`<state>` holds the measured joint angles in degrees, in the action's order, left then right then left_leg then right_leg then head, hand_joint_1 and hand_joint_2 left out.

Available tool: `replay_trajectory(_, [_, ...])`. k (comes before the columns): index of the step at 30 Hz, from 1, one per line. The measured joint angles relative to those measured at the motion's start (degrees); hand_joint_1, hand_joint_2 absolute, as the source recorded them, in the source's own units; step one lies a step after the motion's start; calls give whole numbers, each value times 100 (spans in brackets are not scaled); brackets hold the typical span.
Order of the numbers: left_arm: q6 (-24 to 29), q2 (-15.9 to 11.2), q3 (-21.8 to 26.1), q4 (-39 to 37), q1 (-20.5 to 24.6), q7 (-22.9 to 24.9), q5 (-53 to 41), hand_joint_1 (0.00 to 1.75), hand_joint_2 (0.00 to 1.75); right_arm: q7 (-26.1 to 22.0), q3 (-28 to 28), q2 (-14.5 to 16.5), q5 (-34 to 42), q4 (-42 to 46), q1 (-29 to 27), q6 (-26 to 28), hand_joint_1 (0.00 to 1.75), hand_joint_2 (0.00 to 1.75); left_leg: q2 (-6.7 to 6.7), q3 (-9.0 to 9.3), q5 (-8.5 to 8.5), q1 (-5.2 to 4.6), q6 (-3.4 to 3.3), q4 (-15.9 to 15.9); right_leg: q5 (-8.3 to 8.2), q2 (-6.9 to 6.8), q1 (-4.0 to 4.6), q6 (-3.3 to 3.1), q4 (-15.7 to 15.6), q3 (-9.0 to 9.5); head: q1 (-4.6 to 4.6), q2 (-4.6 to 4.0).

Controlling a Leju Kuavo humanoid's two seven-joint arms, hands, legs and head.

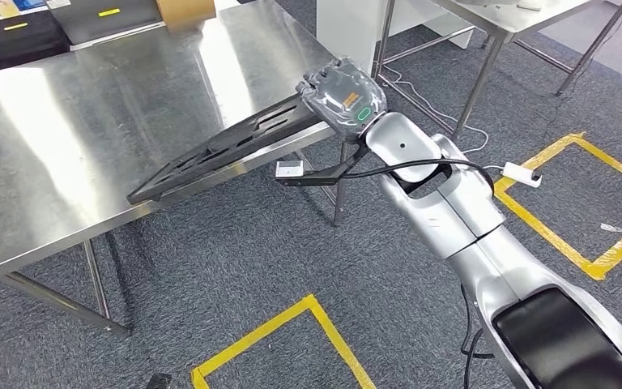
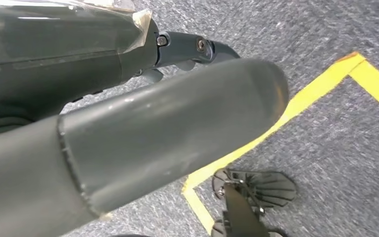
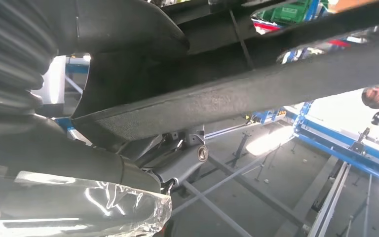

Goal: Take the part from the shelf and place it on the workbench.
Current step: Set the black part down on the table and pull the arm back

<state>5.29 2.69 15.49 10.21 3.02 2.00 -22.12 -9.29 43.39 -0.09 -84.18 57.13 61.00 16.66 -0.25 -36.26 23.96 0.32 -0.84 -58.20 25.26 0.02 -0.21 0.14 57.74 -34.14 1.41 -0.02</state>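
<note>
Placement is judged to be nearly complete: the part (image 1: 227, 150), a long, flat, black slotted frame, is seen lying aslant on the steel counter (image 1: 89, 130) near its front edge, one end reaching the front edge toward the left and the other end held at the counter's front right corner. It is gripped there by the right hand (image 1: 342, 97), whose fingers are closed around that end; in the right wrist view the dark underside of the part (image 3: 256, 94) is seen clamped between thumb and fingers (image 3: 177, 163). Whether the part rests fully on the steel or is partly lifted at the held end cannot be told. What is left, by this judgement, is for the part to be settled flat and released.

The left hand (image 2: 128, 138) is seen hanging over the floor, with its fingers curled in and nothing held.

The counter is bare polished steel with strong glare. Black cases (image 1: 20, 36) with yellow labels and a cardboard box (image 1: 185, 10) are set along its far edge. Grey carpet marked with yellow tape (image 1: 567, 219) is seen below, with a second steel table (image 1: 502, 16) well apart to the right.
</note>
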Motion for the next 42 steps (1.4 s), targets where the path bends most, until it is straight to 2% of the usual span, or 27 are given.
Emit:
replay_trajectory(2, [0, -1, 4, 1, -3, -2, 0, 0, 0, 1, 2, 2, 4, 0, 11, 0, 173, 175, 1, 70, -26, 19, -87, 84, 45, -2, 6, 55, 36, -12, -4, 0])
replay_trajectory(3, [0, 1, 8, 1, -1, -2, -1, 0, 0, 1, 2, 1, 6, -1, 23, 0, 173, 175, 3, 117, -44, 32, -129, 134, 117, -1, 11, 62, 181, -74, -8, 0])
replay_trajectory(4, [0, 1, 12, 2, 2, -3, -1, 0, 0, 1, 4, -3, 7, -2, 31, 0, 173, 175, 6, 162, -55, 46, -163, 176, 233, -1, 13, 59, 451, -204, -17, 0])
replay_trajectory(6, [0, -1, 25, 2, 6, -3, -1, 0, 0, 0, 14, -11, 8, -10, 29, 0, 173, 175, 5, 189, -43, 39, -196, 184, 501, 1, 0, 46, 1229, -610, -28, 0])
replay_trajectory(7, [0, -1, 30, 2, 5, -3, 0, 0, 0, 1, 18, -17, 8, -16, 19, -1, 173, 175, 0, 194, -34, 37, -201, 183, 575, 1, -5, 63, 1532, -797, -32, 0])
replay_trajectory(8, [0, 1, 33, 2, 3, -3, 0, 0, 0, 1, 21, -22, 8, -21, 12, -1, 173, 175, -10, 202, -23, 35, -198, 181, 559, 1, -11, 98, 1632, -888, -33, 0])
replay_trajectory(9, [0, 3, 35, 2, 2, -4, 0, 0, 0, 1, 21, -27, 8, -25, 9, -1, 173, 175, -20, 215, -10, 34, -190, 178, 448, 0, -19, 145, 1487, -854, -34, 0])
replay_trajectory(11, [-1, 9, 36, 2, 2, -4, 0, 0, 0, 0, 22, -32, 8, -26, 13, -1, 173, 175, -41, 252, 34, 33, -153, 162, 71, -2, -46, 225, 664, -502, -37, -1])
replay_trajectory(13, [-17, 12, 37, 2, 2, -4, 0, 0, 0, 0, 25, -27, 11, -26, 18, -2, 173, 175, -54, 259, 93, 12, -92, 126, -169, 1, -52, 210, 42, -195, -35, -1])
replay_trajectory(15, [-37, 12, 38, 1, -1, -5, 0, 0, 0, 1, 27, -26, 18, -26, 20, -1, 173, 175, -59, 250, 123, 7, -31, 110, -201, 6, -34, 134, -55, -138, -31, 0])
replay_trajectory(18, [-38, 13, 38, 3, -1, -9, -3, 0, 0, 2, 28, -23, 23, -25, 38, 0, 173, 175, -34, 192, 233, 41, 60, -38, -183, 11, -73, 9, -85, -97, -19, -1])
replay_trajectory(20, [-42, 14, 38, 4, -2, -22, -10, 0, 0, 2, 35, -17, 23, -25, 45, 0, 173, 175, -16, -97, 521, 58, 105, -624, -150, 11, -83, -69, -100, -51, 3, -1])
replay_trajectory(22, [-44, 9, 38, 3, -13, -33, -16, 0, 0, 2, 49, -16, 24, -26, 29, 0, 173, 175, -15, -539, 784, 70, 132, -1376, -113, 10, -66, -108, -98, -20, 9, -1])
replay_trajectory(23, [-44, 8, 38, 3, -18, -36, -20, 0, 0, 2, 56, -16, 25, -26, 19, 0, 173, 175, -14, -679, 770, 75, 139, -1549, -85, 11, -60, -113, -98, 3, 10, -1])
replay_trajectory(24, [-45, 7, 38, 2, -22, -37, -22, 0, 0, 2, 62, -17, 25, -26, 11, 0, 173, 175, -12, -699, 631, 80, 138, -1489, -48, 13, -57, -110, -97, 39, 10, -1])
replay_trajectory(26, [-59, 3, 38, 2, -26, -52, -34, 0, 0, 2, 69, -22, 22, -26, 5, 1, 173, 175, 14, -414, 141, 88, 114, -776, 47, 16, -55, -87, -103, 146, 11, -1])
replay_trajectory(28, [-89, 1, 38, 3, -21, -86, -55, 0, 0, 3, 70, -41, 10, -30, 7, 10, 173, 175, 56, -69, -63, 62, 63, -96, 133, 15, -28, -28, -118, 232, 6, 0])
replay_trajectory(31, [-108, -1, 39, 3, -25, -133, -80, 0, 0, 8, 70, -79, 2, -36, -5, 42, 173, 175, 59, 101, 83, 21, -88, 119, 166, 12, 6, 100, -99, 342, 5, 0])
replay_trajectory(33, [-105, -4, 42, 4, -38, -152, -91, 0, 0, 9, 68, -98, 1, -40, -9, 63, 173, 175, 39, 266, 147, 25, -183, 165, 157, 10, 13, 158, 151, 264, -13, 0])
replay_trajectory(34, [-104, -5, 45, 4, -38, -158, -96, 0, 0, 8, 68, -109, 0, -45, -8, 70, 173, 175, 27, 368, 189, 27, -219, 174, 150, 9, 6, 168, 436, 91, -20, 0])
replay_trajectory(36, [-103, -11, 60, 4, -34, -163, -108, 0, 0, 7, 70, -127, -3, -60, -27, 74, 173, 175, 10, 539, 324, 24, -262, 182, 220, 8, -7, 166, 1219, -478, -27, 0])
replay_trajectory(37, [-103, -11, 72, 4, -34, -164, -113, 0, 0, 5, 71, -134, -3, -68, -46, 74, 173, 175, -4, 632, 409, 24, -270, 183, 342, 9, -11, 159, 1526, -770, -27, -1])
replay_trajectory(38, [-103, -8, 83, 4, -39, -165, -117, 0, 0, 5, 72, -139, -4, -77, -63, 74, 173, 175, -22, 737, 500, 24, -269, 183, 499, 9, -14, 151, 1658, -992, -27, -1])
replay_trajectory(39, [-103, -2, 93, 4, -47, -165, -121, 0, 0, 5, 72, -146, -6, -86, -73, 74, 173, 175, -46, 861, 601, 25, -263, 184, 635, 9, -14, 147, 1602, -1125, -30, -1])
replay_trajectory(40, [-103, 6, 100, 4, -54, -165, -123, 0, 0, 5, 72, -153, -8, -95, -76, 74, 173, 175, -71, 1000, 712, 27, -251, 186, 673, 8, -14, 158, 1372, -1176, -32, -1])
replay_trajectory(41, [-102, 13, 108, 4, -60, -165, -125, 0, 0, 5, 72, -166, -9, -105, -79, 74, 173, 175, -88, 1146, 834, 28, -234, 191, 502, 5, -12, 203, 1004, -1173, -38, -1])
replay_trajectory(42, [-102, 22, 116, 0, -66, -164, -126, 0, 0, 4, 74, -178, -4, -121, -87, 74, 173, 175, -100, 1277, 965, 22, -215, 190, 101, -2, 0, 280, 576, -1138, -50, -1])
